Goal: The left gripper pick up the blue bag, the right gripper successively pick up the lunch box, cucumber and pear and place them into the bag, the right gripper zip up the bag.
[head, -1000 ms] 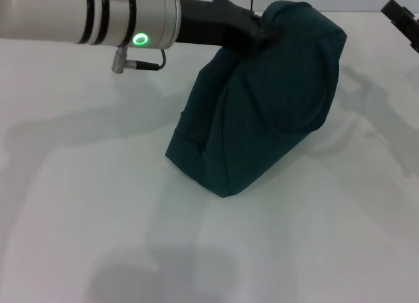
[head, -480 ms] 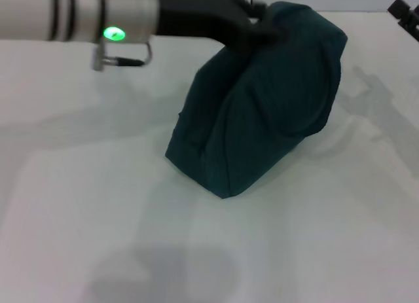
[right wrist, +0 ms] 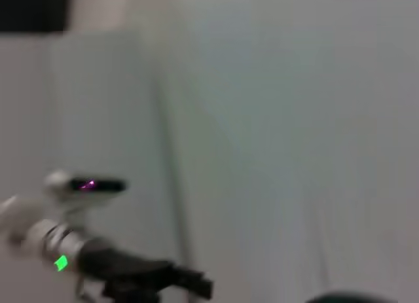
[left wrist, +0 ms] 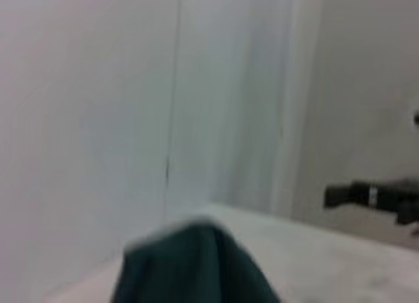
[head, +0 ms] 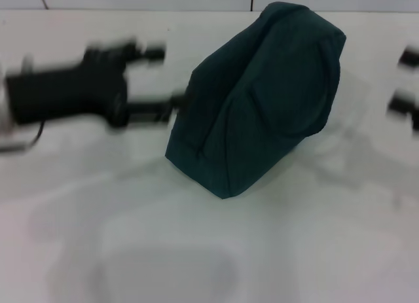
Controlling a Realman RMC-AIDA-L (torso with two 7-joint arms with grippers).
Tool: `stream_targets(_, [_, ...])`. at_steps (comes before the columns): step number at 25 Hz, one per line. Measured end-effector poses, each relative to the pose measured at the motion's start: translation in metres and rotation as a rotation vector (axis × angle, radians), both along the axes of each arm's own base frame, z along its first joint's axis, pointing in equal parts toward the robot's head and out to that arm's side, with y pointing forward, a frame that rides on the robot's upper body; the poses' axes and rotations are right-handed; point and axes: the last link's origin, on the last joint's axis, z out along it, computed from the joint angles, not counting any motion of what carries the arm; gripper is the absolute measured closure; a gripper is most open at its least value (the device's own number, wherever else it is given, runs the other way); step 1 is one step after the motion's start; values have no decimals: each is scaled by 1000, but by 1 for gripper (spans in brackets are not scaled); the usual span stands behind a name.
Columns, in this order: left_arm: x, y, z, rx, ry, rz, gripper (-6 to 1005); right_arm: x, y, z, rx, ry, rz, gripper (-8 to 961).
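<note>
From the head camera I see my left gripper (head: 171, 80) has let go of the top of the blue bag (head: 262, 100), where it was clamped a moment ago, and has moved to the bag's left side with its two prongs spread apart, the nearer one just at the fabric. The bag sits in the same spot on the white table (head: 131, 237), slumped and closed. My right gripper (head: 407, 80) hangs at the far right edge, well apart from the bag; its prongs look parted too.
</note>
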Motion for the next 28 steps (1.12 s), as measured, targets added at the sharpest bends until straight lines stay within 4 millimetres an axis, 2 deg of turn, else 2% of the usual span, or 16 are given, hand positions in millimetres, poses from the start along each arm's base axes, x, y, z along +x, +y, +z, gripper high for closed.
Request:
stream_targets(4, [-43, -28, -16, -19, 5, 57, 106, 7, -25, -18, -43, -94, 45, 92])
stream_targets(6, [-65, -41, -29, -25, 5, 80, 106, 13, -37, -33, -54, -116, 37, 92])
stream_targets(11, [-95, -62, -58, -36, -4, 94, 106, 31, -55, -64, -41, -149, -17, 92])
stream_targets(13, [-101, -64, -64, -45, 0, 101, 105, 40, -59, -75, -31, -162, -49, 92])
stream_targets(19, [-109, -61, -72, -67, 5, 116, 105, 54, -63, -93, -10, -205, -101, 93])
stream_targets(28, [-106, -61, -71, -65, -14, 106, 111, 60, -65, -98, 1, -227, -118, 93])
